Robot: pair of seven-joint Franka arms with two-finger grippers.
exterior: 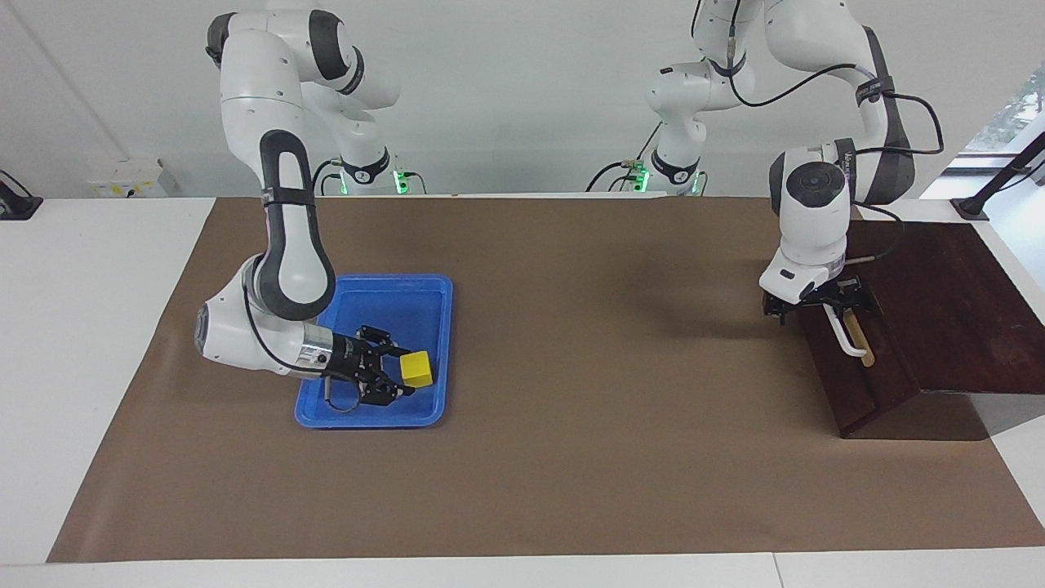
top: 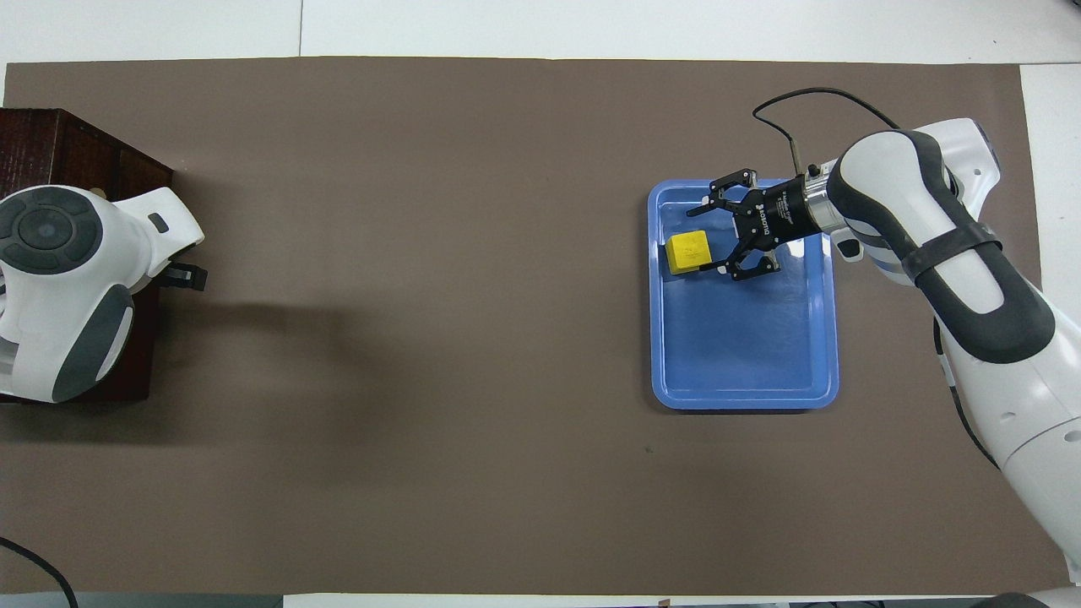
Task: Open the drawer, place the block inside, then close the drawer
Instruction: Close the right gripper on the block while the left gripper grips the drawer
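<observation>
Yellow block [exterior: 416, 368] lies in blue tray [exterior: 424, 290]; dark wooden drawer [exterior: 849, 367] shut

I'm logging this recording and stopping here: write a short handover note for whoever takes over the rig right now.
Right gripper: low in the blue tray, fingers on either side of the yellow block, closing; whether they grip it yet cannot be told.
Left gripper: open, at the upper end of the drawer's white handle, not clamped on it.
Drawer: shut, in the dark wooden box at the left arm's end of the table.
Done: both grippers are in place.
Left: grip and lift the block, pull the drawer open, drop the block in, push the drawer shut.
</observation>
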